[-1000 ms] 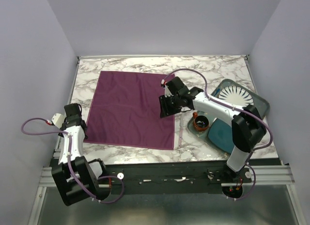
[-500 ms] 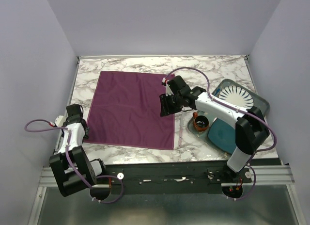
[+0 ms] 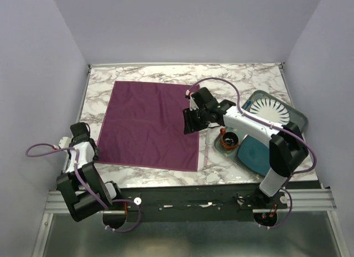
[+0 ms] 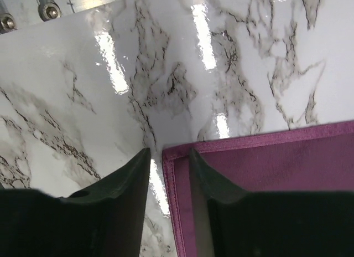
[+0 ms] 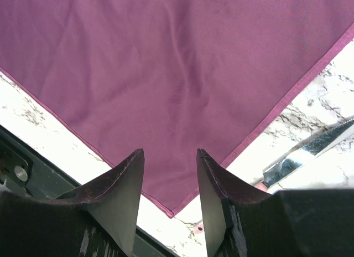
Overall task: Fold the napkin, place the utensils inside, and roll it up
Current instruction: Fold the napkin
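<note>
Top external shows one napkin (image 3: 146,124), one knife (image 3: 205,152).

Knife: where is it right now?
Top view: the knife lies flat on the marble table, right of centre, alongside the napkin's right edge, between it and the orange-rimmed cup.

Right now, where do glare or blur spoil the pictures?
Left wrist view: strong glare streaks on the glossy table; the napkin is sharp, the jaws dark. Right wrist view: the knife glints, light even. Top view: soft, even light.

Parted pincer (image 5: 169,154) over napkin (image 5: 166,63) corner
</note>
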